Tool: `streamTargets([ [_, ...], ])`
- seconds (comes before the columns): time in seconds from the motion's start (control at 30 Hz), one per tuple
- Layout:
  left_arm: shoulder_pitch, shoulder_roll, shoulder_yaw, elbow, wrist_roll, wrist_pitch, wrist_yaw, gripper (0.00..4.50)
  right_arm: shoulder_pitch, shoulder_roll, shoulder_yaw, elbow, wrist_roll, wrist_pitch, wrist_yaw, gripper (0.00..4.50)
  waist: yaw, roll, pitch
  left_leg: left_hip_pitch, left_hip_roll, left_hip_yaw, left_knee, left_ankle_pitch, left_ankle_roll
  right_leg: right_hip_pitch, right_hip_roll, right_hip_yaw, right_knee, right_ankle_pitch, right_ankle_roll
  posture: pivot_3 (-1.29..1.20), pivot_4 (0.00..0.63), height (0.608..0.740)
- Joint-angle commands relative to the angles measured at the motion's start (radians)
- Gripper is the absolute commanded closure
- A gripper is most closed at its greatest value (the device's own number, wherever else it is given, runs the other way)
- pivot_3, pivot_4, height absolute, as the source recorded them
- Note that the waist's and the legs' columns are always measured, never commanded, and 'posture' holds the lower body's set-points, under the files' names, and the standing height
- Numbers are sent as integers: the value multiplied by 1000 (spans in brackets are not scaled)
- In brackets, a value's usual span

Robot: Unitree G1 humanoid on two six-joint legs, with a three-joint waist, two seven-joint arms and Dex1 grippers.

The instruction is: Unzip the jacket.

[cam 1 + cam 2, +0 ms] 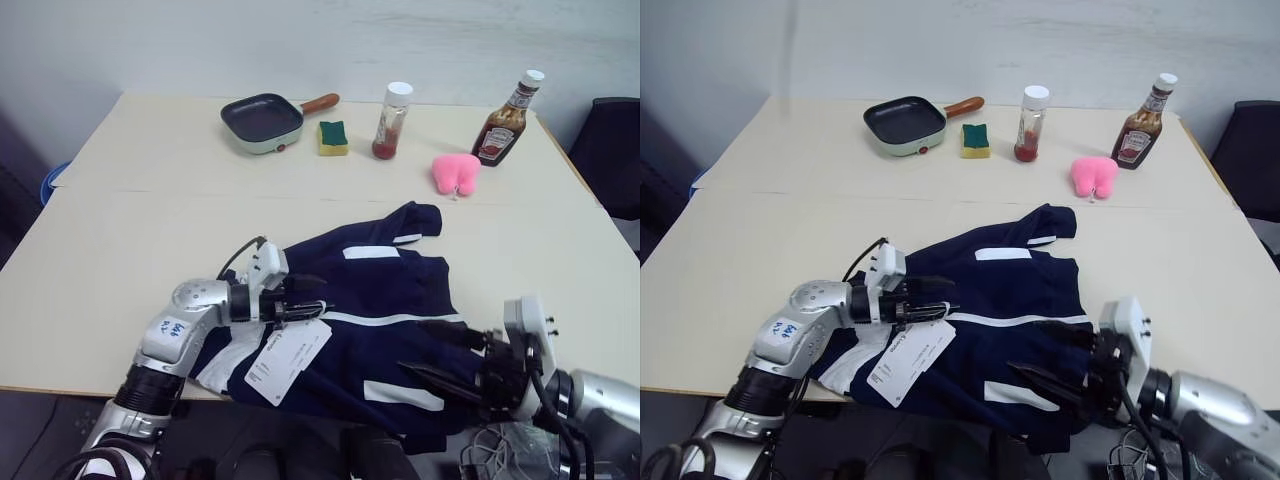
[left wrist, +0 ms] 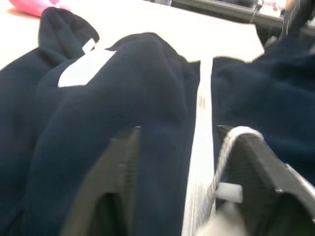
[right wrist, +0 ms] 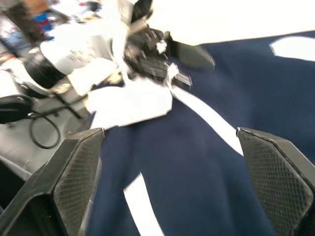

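Beige table (image 1: 120, 230): rumpled navy jacket (image 1: 380, 300), white zipper; both jaws open.

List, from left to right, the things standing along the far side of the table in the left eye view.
Frying pan → sponge → jar → pink toy → sauce bottle.
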Motion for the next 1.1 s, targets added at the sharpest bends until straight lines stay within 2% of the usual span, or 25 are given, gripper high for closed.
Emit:
streamTargets([
  [0.03, -10, 90, 66, 81, 1, -115, -147, 1630, -141, -5, 135, 51, 55, 113, -59, 0, 1, 0, 0, 0, 0, 0, -1, 0, 0, 0, 0, 0, 0, 0, 0, 0, 150, 740],
  [0.2, -18, 170, 98, 152, -11, -244, -321, 242, -359, 114, 302, 160, 112, 232, -195, 0, 6, 0, 0, -5, 0, -1, 0, -1, 1, -3, -2, -2, -3, 0, 0, 0, 150, 740],
  [0.33, -10, 206, 118, 195, -8, -305, -400, 242, -478, 221, 387, 254, 156, 320, -295, 0, 2, 0, 0, -9, -1, -1, 0, -1, 2, -6, -4, -3, -2, 0, 0, 0, 150, 740],
  [0.47, 14, 206, 113, 189, -1, -356, -435, 242, -520, 288, 429, 327, 44, 341, -366, 0, 1, 0, 0, -15, 0, -2, 2, -1, 2, -13, -4, -3, 0, 0, 0, 0, 150, 740],
  [0.53, 24, 199, 113, 188, 9, -371, -421, 242, -529, 303, 437, 339, 25, 361, -374, 0, 0, 0, 0, -22, 0, -2, 6, -1, 2, -20, -4, -3, 5, 0, 0, 0, 150, 740],
  [0.7, 31, 158, 115, 208, 43, -409, -349, 242, -544, 348, 460, 372, -41, 385, -366, 0, -2, 0, 0, -22, 0, -2, 9, -1, 3, -20, -4, -3, 7, 0, 0, 0, 150, 740],
  [0.87, 54, 151, 103, 214, 70, -429, -332, 242, -579, 457, 447, 410, 45, 438, -363, 0, -16, 0, 0, -22, 0, -2, 9, -1, 3, -20, -3, -3, 10, 0, 0, 0, 150, 740],
  [1.1, 49, 156, 93, 266, 122, -462, -326, 242, -614, 528, 446, 472, 85, 547, -394, 0, -26, 0, 0, -22, 1, -2, 9, -1, 2, -21, -3, -4, 10, 0, 0, 0, 150, 740],
])
